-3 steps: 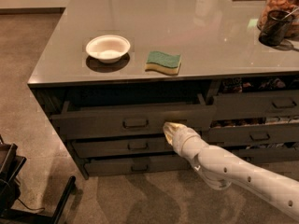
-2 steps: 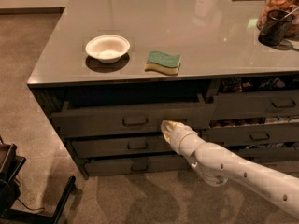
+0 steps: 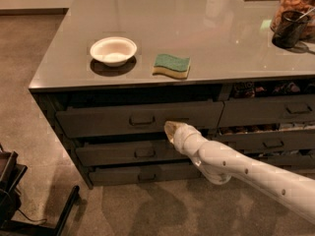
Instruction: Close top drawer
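Grey countertop (image 3: 221,43) overhangs ajar top drawer (image 3: 98,121); end effector (image 3: 171,128) at its front

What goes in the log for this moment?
task: close top drawer | state: open | gripper: at its front, right of handle | contact: unclear

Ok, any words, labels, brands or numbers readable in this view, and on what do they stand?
None can be read.
The top drawer, white bowl, green sponge and countertop show no lettering.
The jar at the back right is too blurred to tell.
The gripper is at the top drawer's front, right of its handle.
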Controlling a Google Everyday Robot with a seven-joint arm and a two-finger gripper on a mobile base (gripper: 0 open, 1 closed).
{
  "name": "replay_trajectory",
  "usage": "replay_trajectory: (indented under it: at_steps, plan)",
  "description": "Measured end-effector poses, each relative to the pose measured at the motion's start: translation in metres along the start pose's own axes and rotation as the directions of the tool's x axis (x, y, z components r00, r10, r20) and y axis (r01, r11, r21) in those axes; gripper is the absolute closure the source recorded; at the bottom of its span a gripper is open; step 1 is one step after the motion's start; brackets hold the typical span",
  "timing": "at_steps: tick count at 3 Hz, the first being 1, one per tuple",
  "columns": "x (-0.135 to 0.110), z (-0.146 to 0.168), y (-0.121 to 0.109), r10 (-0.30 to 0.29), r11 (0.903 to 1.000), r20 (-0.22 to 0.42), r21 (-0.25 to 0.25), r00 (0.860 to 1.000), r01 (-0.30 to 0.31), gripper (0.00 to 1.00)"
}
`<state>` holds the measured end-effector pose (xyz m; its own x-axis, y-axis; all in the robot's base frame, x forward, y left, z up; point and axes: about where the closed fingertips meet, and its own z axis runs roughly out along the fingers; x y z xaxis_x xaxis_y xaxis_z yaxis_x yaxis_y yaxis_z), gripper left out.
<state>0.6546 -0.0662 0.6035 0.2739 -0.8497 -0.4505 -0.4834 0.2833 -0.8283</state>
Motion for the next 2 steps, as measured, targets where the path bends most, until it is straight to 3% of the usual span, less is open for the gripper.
replay_trajectory:
  at_steps: [1,2]
  plan:
    - [0.0000,0.0000,0.0000,0.000,1.0000,0.000,0.000,1.000,0.000,1.00]
    - [-0.0068,-0.0088,0.0049,0.012,0.9992,0.008,-0.039,1.000,-0.012,1.00]
